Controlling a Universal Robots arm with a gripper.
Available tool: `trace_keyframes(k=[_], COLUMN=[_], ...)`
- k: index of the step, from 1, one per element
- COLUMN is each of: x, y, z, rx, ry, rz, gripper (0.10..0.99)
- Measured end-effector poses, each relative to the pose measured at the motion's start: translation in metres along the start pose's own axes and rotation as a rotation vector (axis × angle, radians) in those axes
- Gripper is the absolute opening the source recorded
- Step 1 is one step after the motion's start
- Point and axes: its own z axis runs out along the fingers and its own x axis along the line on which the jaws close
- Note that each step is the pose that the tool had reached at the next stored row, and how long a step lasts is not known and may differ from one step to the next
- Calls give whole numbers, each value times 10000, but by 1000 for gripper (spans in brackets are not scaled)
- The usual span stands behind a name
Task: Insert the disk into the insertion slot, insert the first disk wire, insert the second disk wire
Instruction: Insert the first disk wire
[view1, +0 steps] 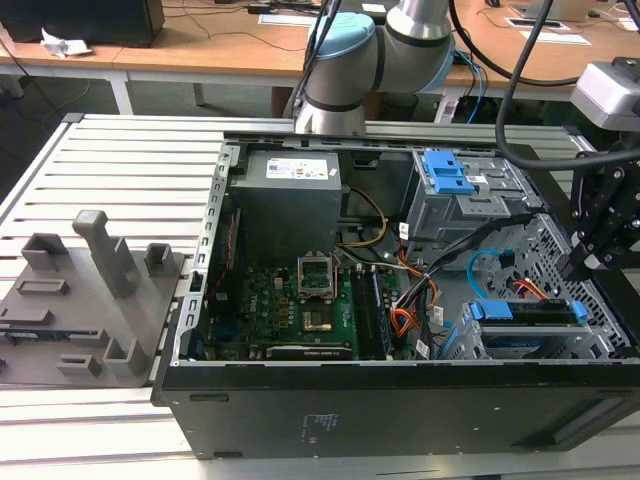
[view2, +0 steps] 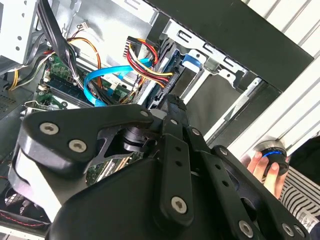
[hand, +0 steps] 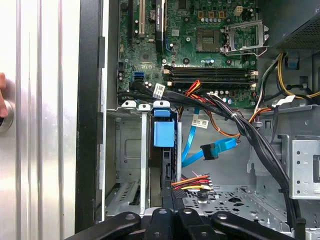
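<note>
The disk (view1: 525, 312) in its blue carrier sits inside the insertion slot (view1: 600, 335), the silver perforated cage at the case's corner on the exterior view's right. Its blue tab (hand: 163, 132) sticks out of the cage. The first disk wire (hand: 192, 182), an orange, red and black bundle, ends at the disk's edge (view2: 167, 75). The second disk wire (hand: 192, 145) loops loose beside the disk, and its dark plug (hand: 209, 150) hangs free. My gripper (view1: 583, 262) hovers just above the cage and the wires, with its black linkage (hand: 170, 222) close over the first wire's plug.
A taller grey bay with a blue latch (view1: 450, 175) stands behind the cage. A thick black cable bundle (hand: 250, 135) crosses by the motherboard (view1: 300, 300). A grey fixture block (view1: 90, 290) lies outside the case on the exterior view's left. A person's hand (view2: 260, 165) rests on a round knob.
</note>
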Motion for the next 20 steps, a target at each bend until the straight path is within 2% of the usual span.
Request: trace_keyframes(k=[8, 10, 12, 15, 16, 20], x=[0, 0, 0, 2, 3, 2], y=[11, 29, 65, 182, 201, 203], z=[-1, 27, 57, 79, 82, 82], rx=[0, 1, 0, 0, -1, 0], ry=[3, 1, 0, 0, -1, 0], rz=[0, 0, 0, 0, 1, 0], gripper=[106, 106, 106, 106, 106, 106])
